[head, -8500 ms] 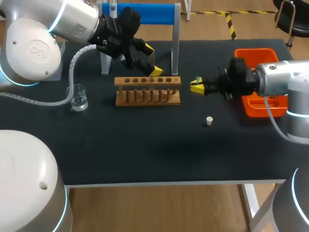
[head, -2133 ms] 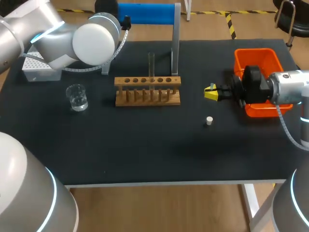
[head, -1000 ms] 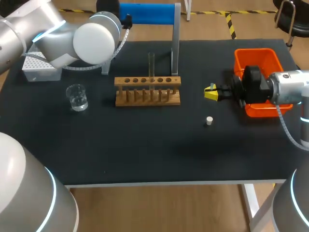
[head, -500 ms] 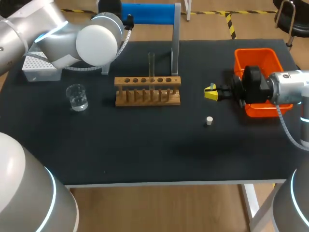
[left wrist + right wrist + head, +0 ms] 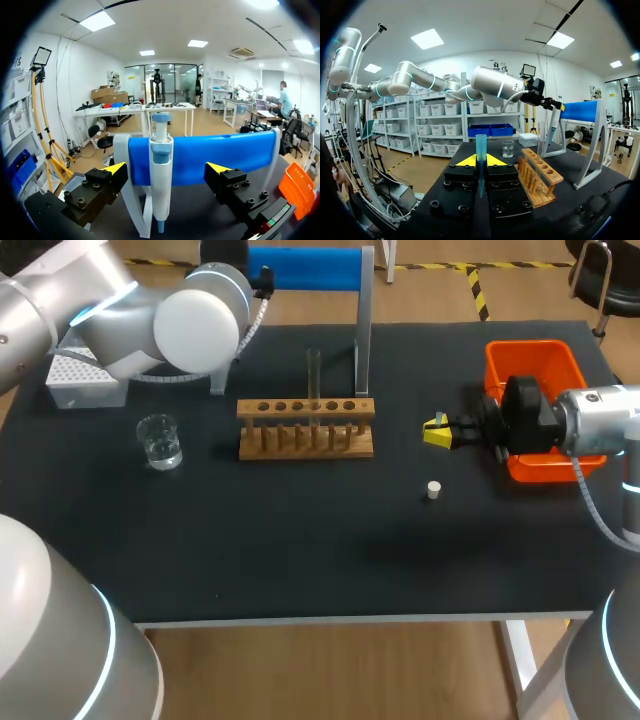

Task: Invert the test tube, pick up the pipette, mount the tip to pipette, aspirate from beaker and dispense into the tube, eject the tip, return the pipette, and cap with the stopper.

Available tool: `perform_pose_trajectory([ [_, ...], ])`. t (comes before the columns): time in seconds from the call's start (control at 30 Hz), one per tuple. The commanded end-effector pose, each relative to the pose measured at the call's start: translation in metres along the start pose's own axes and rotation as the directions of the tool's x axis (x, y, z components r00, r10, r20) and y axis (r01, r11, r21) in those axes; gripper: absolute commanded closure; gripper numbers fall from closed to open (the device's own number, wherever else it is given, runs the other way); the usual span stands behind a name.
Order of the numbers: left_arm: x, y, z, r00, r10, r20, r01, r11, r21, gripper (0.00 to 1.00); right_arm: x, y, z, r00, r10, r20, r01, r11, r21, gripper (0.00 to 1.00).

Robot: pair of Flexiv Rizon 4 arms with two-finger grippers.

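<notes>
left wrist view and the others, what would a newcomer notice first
The pipette hanging on its blue stand, right between the left hand's open fingers. Next, the right hand shut on a blue pipette tip, and the orange bin at the right of the table.

The left arm [image 5: 190, 325] and right arm [image 5: 600, 420] are showing rounded silver-white shells, with light-blue rings glowing at the joints. A grey hose [image 5: 590, 505] is trailing along each. Black wrist housings are leading into black finger blocks studded with round screws, and the left gripper [image 5: 166, 169] and right gripper [image 5: 480, 161] are ending in bright yellow tips.
</notes>
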State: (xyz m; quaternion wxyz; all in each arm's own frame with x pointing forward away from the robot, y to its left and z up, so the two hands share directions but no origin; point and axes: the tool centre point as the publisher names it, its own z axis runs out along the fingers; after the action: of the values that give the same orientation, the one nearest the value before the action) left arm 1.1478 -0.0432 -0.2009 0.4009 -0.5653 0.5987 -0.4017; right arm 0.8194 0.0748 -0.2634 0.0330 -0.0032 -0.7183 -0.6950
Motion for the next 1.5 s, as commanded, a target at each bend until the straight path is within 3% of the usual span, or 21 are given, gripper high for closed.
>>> perform_pose_trajectory([
  [0.03,0.0,-0.002,0.006,1.0,0.001,-0.009,-0.001,1.0,-0.004,0.0,0.001,0.0,0.0,1.0,-0.001,0.001,0.001,1.0,0.001,1.0],
  [0.4,0.001,-0.003,0.013,1.0,0.001,-0.018,-0.001,1.0,-0.006,0.0,0.001,0.0,0.0,1.0,-0.001,0.001,0.001,1.0,0.001,1.0],
  [0.43,0.001,-0.002,0.013,1.0,0.001,-0.017,-0.001,1.0,-0.006,0.11,0.001,0.0,0.0,1.0,-0.001,0.001,0.001,1.0,0.001,1.0],
  [0.47,0.001,-0.002,0.013,1.0,0.0,-0.013,0.0,1.0,-0.009,0.16,0.001,0.0,0.0,1.0,-0.001,0.001,0.001,1.0,0.001,1.0],
  [0.5,0.001,-0.002,0.013,1.0,-0.001,-0.014,0.001,1.0,-0.01,0.04,0.001,0.0,0.0,1.0,-0.001,0.001,0.001,1.0,0.001,1.0],
  [0.53,0.001,-0.002,0.014,1.0,-0.002,-0.014,0.002,1.0,-0.01,0.11,0.001,0.0,0.0,1.0,-0.001,0.001,0.001,1.0,0.001,1.0],
  [0.6,0.0,-0.001,0.014,1.0,-0.003,-0.011,0.003,1.0,-0.012,0.12,0.001,0.0,0.0,1.0,-0.001,0.001,0.001,1.0,0.001,1.0],
  [0.63,0.0,-0.001,0.014,1.0,-0.005,-0.01,0.005,1.0,-0.012,0.28,0.001,0.0,0.0,1.0,-0.001,0.001,0.001,1.0,0.001,1.0],
  [0.7,0.0,0.0,0.014,1.0,-0.007,-0.009,0.007,1.0,-0.014,0.15,0.001,0.0,0.0,1.0,-0.001,0.001,0.001,1.0,0.001,1.0],
  [0.8,-0.001,0.0,0.015,1.0,-0.007,-0.008,0.007,1.0,-0.014,0.2,0.001,0.0,0.0,1.0,-0.001,0.001,0.001,1.0,0.001,1.0],
  [0.83,-0.001,0.0,0.015,1.0,-0.009,-0.007,0.009,1.0,-0.014,0.29,0.001,0.0,0.0,1.0,-0.001,0.001,0.001,1.0,0.001,1.0],
  [0.93,-0.002,0.0,0.015,1.0,-0.009,-0.007,0.009,1.0,-0.012,0.29,0.001,0.0,0.0,1.0,-0.001,0.001,0.001,1.0,0.001,1.0],
  [1.17,-0.003,0.0,0.016,1.0,-0.01,-0.008,0.009,1.0,-0.012,0.28,0.001,0.0,0.0,1.0,-0.001,0.001,0.001,1.0,0.001,1.0],
  [1.2,-0.003,0.0,0.017,1.0,-0.01,-0.009,0.01,1.0,-0.012,0.24,0.001,0.0,0.0,1.0,-0.001,0.001,0.001,1.0,0.001,1.0],
  [1.23,-0.004,0.0,0.017,1.0,-0.01,-0.01,0.01,1.0,-0.012,0.11,0.001,0.0,0.0,1.0,-0.001,0.001,0.001,1.0,0.001,1.0],
  [1.27,-0.004,0.0,0.017,1.0,-0.009,-0.012,0.009,1.0,-0.011,0.16,0.001,0.0,0.0,1.0,-0.001,0.001,0.001,1.0,0.001,1.0],
  [1.33,-0.004,0.0,0.018,1.0,-0.009,-0.013,0.009,1.0,-0.011,0.14,0.001,0.0,0.0,1.0,-0.001,0.001,0.001,1.0,0.001,1.0],
  [1.5,-0.005,-0.001,0.019,1.0,-0.01,-0.015,0.01,1.0,-0.009,0.2,0.001,0.0,0.0,1.0,-0.001,0.001,0.001,1.0,0.001,1.0],
])
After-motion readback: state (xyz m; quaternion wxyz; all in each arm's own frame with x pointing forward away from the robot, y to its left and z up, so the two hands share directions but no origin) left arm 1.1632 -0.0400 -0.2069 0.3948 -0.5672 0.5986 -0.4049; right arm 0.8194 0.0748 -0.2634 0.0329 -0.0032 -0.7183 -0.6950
